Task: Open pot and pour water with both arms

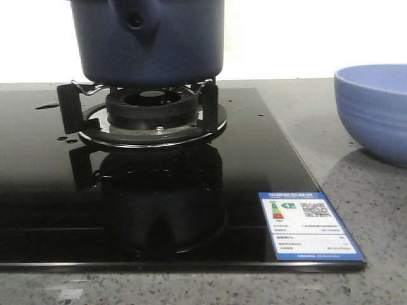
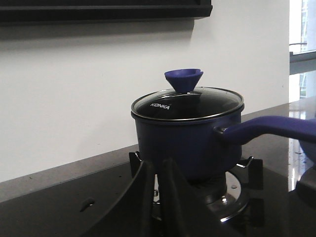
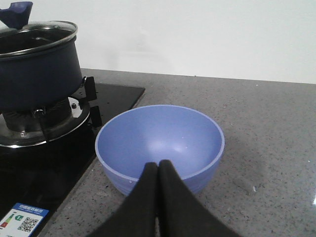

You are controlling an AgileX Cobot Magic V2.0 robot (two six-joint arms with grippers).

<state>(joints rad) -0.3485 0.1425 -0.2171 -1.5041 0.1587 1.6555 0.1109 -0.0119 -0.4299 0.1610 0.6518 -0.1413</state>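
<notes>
Pot [image 1: 149, 44]: dark navy, glossy, cylindrical; stands upright on the burner grate [image 1: 70, 101] of a black glass hob [image 1: 51, 210], at about 12 o'clock in the front view, its top cut off by the frame. Its long handle [image 2: 269, 127] runs level out from the wall; in the front view the handle's holed end faces the camera, so the long axis points toward the robot.

Lid [image 2: 190, 103]: glass, steel-rimmed, marked KONKA, seated on the pot, with a blue funnel-shaped knob [image 2: 183, 79] on top.

Bowl [image 3: 160, 145]: periwinkle blue, upright on the grey speckled counter [image 3: 266, 128], at 3 o'clock of the hob, apart from the pot.

Energy label [image 1: 310, 225]: stuck on the hob's near corner, toward 5 o'clock.

Left gripper [image 2: 155, 173]: fingers nearly together, a narrow gap between them, holding nothing; short of the pot.

Right gripper [image 3: 158, 170]: fingers pressed together, holding nothing, before the bowl's near rim.
</notes>
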